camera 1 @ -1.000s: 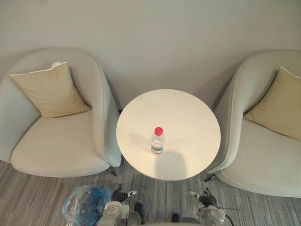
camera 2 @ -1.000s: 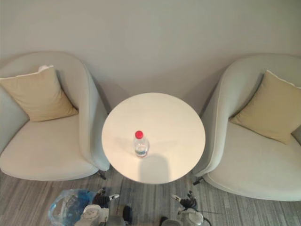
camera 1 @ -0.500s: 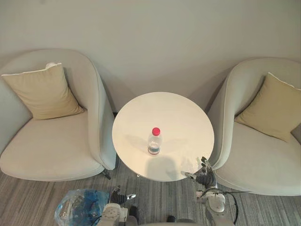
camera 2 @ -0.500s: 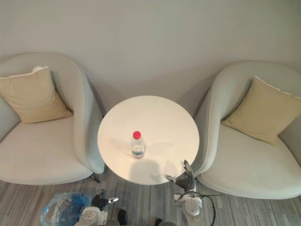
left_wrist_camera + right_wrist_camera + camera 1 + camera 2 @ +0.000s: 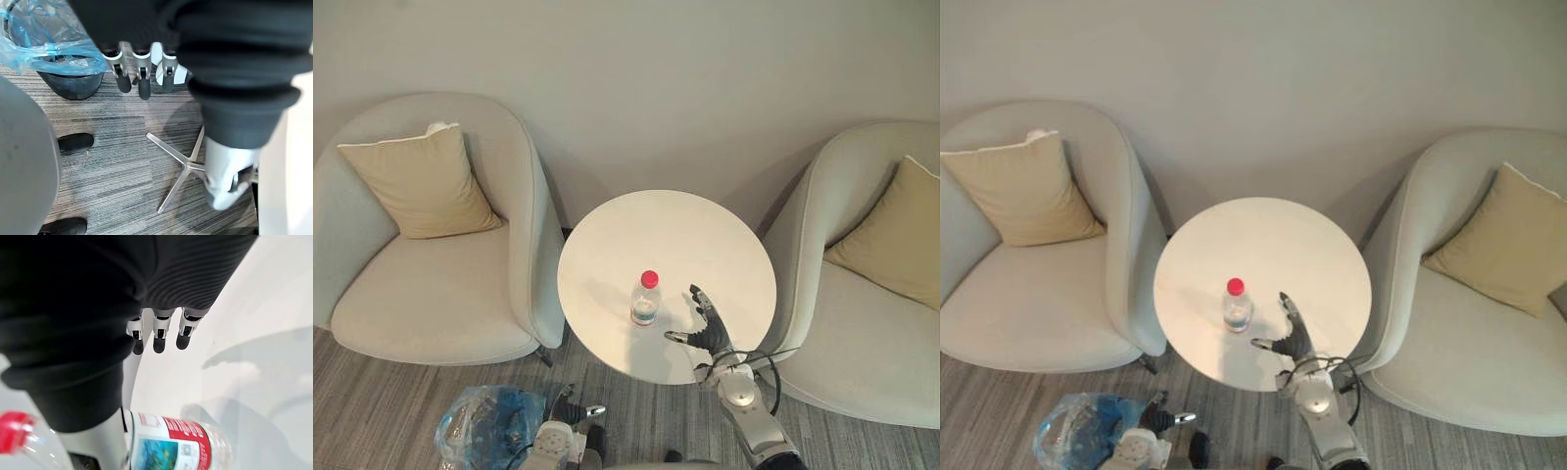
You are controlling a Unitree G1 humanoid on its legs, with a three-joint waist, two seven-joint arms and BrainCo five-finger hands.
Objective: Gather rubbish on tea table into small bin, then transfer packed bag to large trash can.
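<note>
Over the near right part of the round white bench (image 5: 705,230), right hand (image 5: 709,333) is open: fingers straight and spread, thumb out toward the robot's left, nothing held. The palm hangs well above the top.

Bottle (image 5: 645,299): clear, red cap, standing upright, long axis vertical. It lies just to the left of the right hand, beside the thumb, with a small gap and no contact. In the right wrist view the bottle's labelled body (image 5: 176,445) sits on the palm side, and the fingers (image 5: 156,335) reach past it over bare bench top.

Left hand (image 5: 566,409) is well above the floor, beside the small bin (image 5: 484,431) with its blue liner bag. Its fingers (image 5: 142,78) hang relaxed and empty. The right hand is plainly the nearer to the bottle.

Judgement: the coming move is a short sideways close to the left, wrapping the bottle's body below the cap.

Room: the bench top around the bottle is bare. The bottle stands in the near half, well inside the rim. A clumsy touch could tip it to roll toward the near or left edge.

Armchairs (image 5: 431,294) stand close against the bench on both sides. The small bin is on the floor below and to the left of the near rim, so I expect the carry to go leftward over that rim and down.
</note>
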